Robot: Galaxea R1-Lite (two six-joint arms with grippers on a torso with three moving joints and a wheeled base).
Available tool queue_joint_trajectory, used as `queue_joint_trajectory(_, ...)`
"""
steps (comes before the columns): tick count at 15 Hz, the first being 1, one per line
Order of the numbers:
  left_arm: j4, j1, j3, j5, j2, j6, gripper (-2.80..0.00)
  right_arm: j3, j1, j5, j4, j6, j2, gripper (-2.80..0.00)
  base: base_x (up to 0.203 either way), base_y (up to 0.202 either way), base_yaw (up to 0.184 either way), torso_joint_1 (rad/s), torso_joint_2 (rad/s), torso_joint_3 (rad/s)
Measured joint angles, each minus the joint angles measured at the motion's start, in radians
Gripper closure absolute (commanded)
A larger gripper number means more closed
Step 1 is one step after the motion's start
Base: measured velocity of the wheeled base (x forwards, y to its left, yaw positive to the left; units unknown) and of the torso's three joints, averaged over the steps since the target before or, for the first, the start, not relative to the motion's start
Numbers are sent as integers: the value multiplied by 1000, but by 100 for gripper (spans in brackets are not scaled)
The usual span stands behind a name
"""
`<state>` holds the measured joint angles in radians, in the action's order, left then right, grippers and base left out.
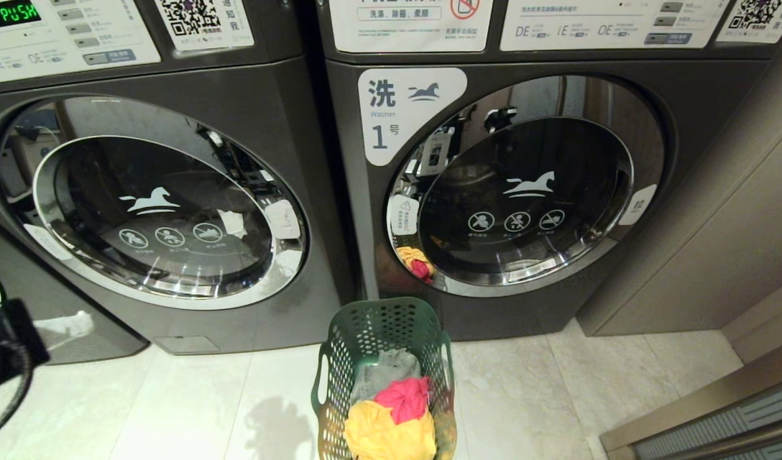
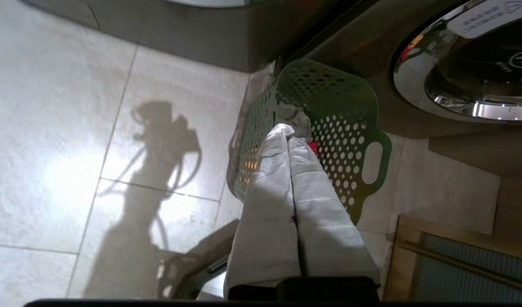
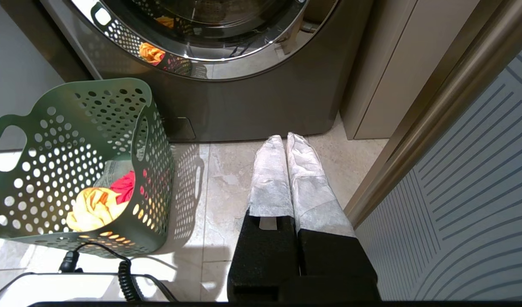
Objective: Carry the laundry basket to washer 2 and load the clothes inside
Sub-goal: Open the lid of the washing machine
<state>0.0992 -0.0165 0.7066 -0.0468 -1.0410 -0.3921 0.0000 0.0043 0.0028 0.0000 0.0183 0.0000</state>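
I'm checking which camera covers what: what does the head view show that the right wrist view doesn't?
Only the head view shows the second washer on the left, its lit display, and the "1" label. Only the right wrist view shows the right gripper, fingers shut, over floor tiles. Both show the laundry basket holding yellow, pink-red and grey clothes.

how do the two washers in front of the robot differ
The right washer carries a white label reading "1"; the left washer shows no number in view. The left one's display reads "PUSH"; no display shows on the right one. The basket stands before the right one. Both are dark grey, doors shut, with a white horse logo.
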Motion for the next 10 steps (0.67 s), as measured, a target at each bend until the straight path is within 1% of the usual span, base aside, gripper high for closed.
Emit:
queue_joint_trajectory(1,-25,-4,3,-9,-78,-22,-280,0,0,0,0,0,0,0,0,0,0,0,0,0)
queue_joint_trajectory(4,-87,-4,85,-22,-298,-44,-280,0,0,0,0,0,0,0,0,0,0,0,0,0)
queue_joint_trajectory(6,-196,24,135,-41,-437,-41,-280,0,0,0,0,0,0,0,0,0,0,0,0,0)
queue_joint_trajectory(7,-268,50,152,-70,-505,-24,-280,0,0,0,0,0,0,0,0,0,0,0,0,0)
queue_joint_trajectory(8,-353,84,170,-115,-569,4,-280,0,0,0,0,0,0,0,0,0,0,0,0,0)
queue_joint_trajectory(9,-430,124,183,-181,-624,52,-280,0,0,0,0,0,0,0,0,0,0,0,0,0)
queue_joint_trajectory(10,-493,160,193,-270,-674,115,-280,0,0,0,0,0,0,0,0,0,0,0,0,0)
